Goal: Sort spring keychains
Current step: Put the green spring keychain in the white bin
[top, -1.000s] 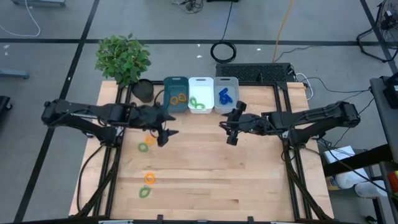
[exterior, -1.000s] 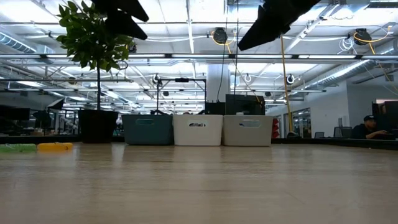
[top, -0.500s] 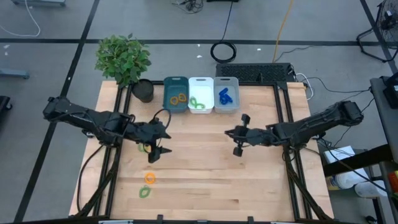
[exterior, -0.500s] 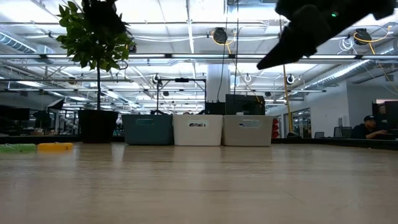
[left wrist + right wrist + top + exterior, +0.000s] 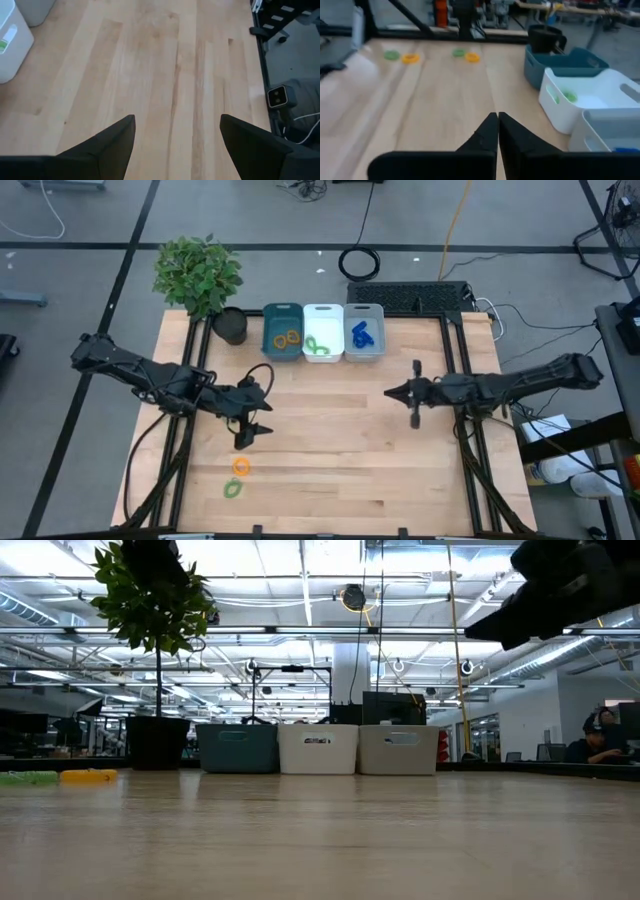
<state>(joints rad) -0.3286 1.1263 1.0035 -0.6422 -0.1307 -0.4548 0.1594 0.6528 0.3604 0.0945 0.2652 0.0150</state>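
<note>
Two spring keychains, orange (image 5: 240,466) and green (image 5: 232,489), lie flat on the wood at the near left. The right wrist view shows these two, green (image 5: 391,55) and orange (image 5: 410,58), and a second pair, green (image 5: 459,52) and orange (image 5: 472,57). More lie in the far bins: orange in the teal bin (image 5: 283,332), green in the white bin (image 5: 323,332), blue in the grey bin (image 5: 363,330). My left gripper (image 5: 260,418) hangs open above the table's left half, bare wood between its fingers (image 5: 172,145). My right gripper (image 5: 390,393) is shut and empty over the right half.
A potted plant (image 5: 200,275) stands at the far left corner beside the teal bin. A black cable coil (image 5: 358,262) lies on the floor beyond the table. Bare wood stretches between the two grippers and along the near edge.
My right gripper has shut and drawn back from near the bins toward the table's right edge, sinking as it went. My left gripper, still open, has swung from beside the teal bin toward the near edge and now covers the farther keychain pair in the high view.
</note>
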